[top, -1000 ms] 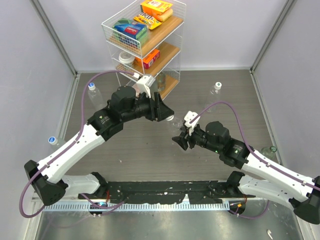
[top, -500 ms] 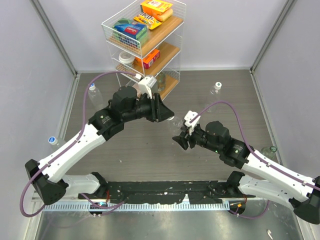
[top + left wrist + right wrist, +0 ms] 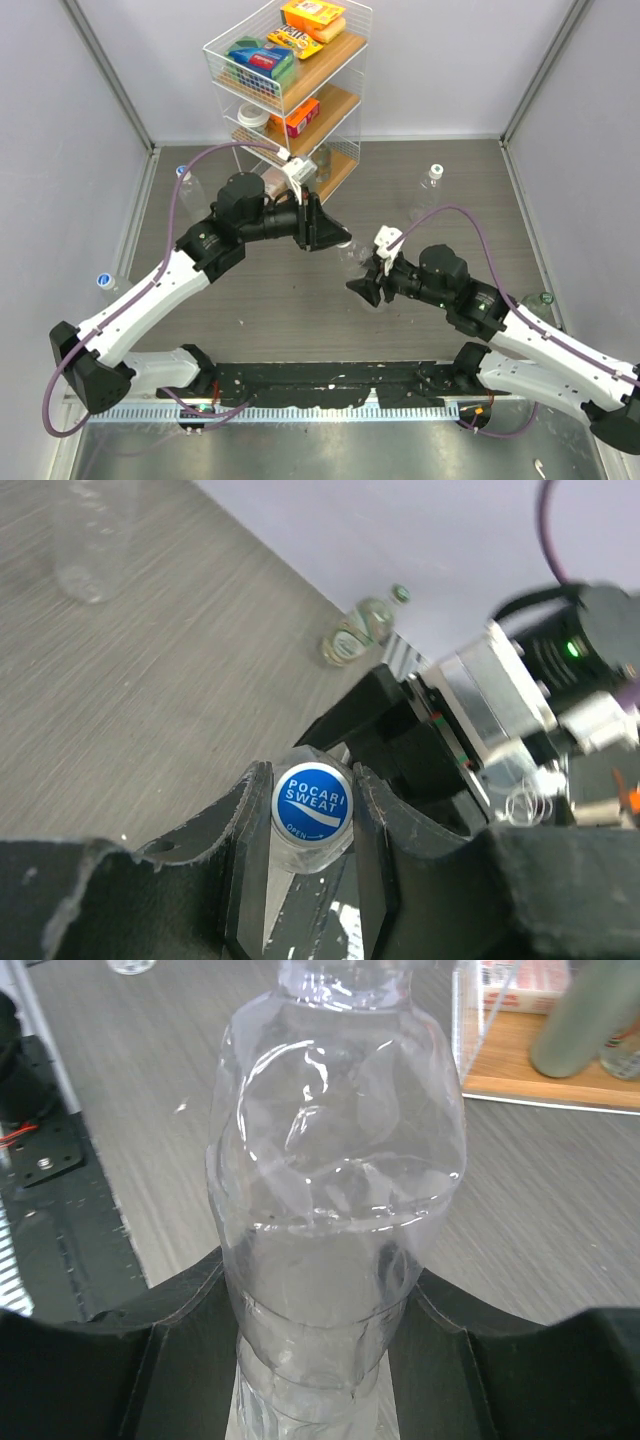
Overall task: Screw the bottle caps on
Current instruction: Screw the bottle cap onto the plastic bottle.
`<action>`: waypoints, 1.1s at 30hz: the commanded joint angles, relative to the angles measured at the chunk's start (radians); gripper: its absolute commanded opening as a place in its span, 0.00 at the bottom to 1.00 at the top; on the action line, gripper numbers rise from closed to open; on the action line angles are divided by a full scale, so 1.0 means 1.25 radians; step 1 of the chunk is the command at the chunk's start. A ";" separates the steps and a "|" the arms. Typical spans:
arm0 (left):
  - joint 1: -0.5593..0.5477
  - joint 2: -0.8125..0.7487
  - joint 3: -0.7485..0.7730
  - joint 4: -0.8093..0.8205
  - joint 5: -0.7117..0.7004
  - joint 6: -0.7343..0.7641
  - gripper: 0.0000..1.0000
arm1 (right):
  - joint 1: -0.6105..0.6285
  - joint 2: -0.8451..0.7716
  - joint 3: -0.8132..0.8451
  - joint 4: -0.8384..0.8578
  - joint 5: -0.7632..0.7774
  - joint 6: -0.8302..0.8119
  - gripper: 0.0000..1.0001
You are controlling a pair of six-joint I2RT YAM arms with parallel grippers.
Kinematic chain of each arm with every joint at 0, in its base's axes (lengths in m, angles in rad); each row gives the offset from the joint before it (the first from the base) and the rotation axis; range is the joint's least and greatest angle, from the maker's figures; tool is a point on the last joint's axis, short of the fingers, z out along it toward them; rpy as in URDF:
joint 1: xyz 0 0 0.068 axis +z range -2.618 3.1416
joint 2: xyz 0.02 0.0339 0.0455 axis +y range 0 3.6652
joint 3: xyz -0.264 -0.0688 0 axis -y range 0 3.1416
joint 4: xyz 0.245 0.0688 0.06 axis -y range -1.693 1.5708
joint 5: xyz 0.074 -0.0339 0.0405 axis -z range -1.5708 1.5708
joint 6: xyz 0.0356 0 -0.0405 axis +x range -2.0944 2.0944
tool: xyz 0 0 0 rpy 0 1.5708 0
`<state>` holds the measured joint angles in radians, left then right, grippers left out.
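From above I count four bottles that wear caps: the far left bottle (image 3: pixel 190 192), the left wall bottle (image 3: pixel 106 282), the far right bottle (image 3: pixel 431 183) and the right wall bottle. So I think much of the job is done. My two arms bend in and meet in the middle of the table. The left gripper (image 3: pixel 335 238) reaches in from the left side and the right gripper (image 3: pixel 364 285) from the right side. The held bottle (image 3: pixel 352 262) is between them and is hard to see here.

In the left wrist view, the blue cap (image 3: pixel 312 800) sits on a clear neck. My left fingers (image 3: pixel 250 830) press on it from both sides. I think this is the turning step, but I cannot tell if the cap is tight.

In the right wrist view, my right fingers (image 3: pixel 172 1355) squeeze the lower body of the held bottle. The rack (image 3: pixel 540 1080) shows beyond it. I think what is left is to twist this cap tight and let go
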<state>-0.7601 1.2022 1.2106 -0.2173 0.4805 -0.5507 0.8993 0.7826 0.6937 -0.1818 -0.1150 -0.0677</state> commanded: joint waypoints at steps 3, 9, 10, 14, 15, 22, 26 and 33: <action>-0.023 -0.022 -0.060 0.098 0.521 0.228 0.24 | 0.007 -0.041 0.026 0.141 -0.251 0.003 0.01; -0.023 0.020 0.019 -0.162 0.600 0.535 0.05 | 0.007 -0.070 0.005 0.223 -0.425 -0.007 0.01; -0.023 0.041 0.051 -0.232 0.624 0.603 0.06 | 0.008 -0.071 0.007 0.223 -0.428 -0.007 0.01; -0.023 0.087 0.109 -0.404 0.653 0.764 0.18 | 0.007 -0.068 0.011 0.239 -0.455 -0.011 0.01; -0.023 0.090 0.113 -0.422 0.655 0.779 0.21 | 0.007 -0.066 0.012 0.241 -0.463 -0.015 0.01; -0.024 0.051 0.055 -0.217 0.591 0.604 0.94 | 0.007 -0.041 0.025 0.197 -0.399 -0.030 0.01; -0.023 -0.022 -0.058 0.002 0.452 0.410 1.00 | 0.007 -0.037 0.032 0.157 -0.335 -0.046 0.01; -0.023 -0.150 -0.151 0.160 0.094 0.208 1.00 | 0.007 -0.044 0.033 0.106 -0.228 -0.059 0.01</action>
<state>-0.7872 1.1103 1.0317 -0.2375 0.9089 -0.0769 0.9062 0.7353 0.6941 -0.0460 -0.5072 -0.1158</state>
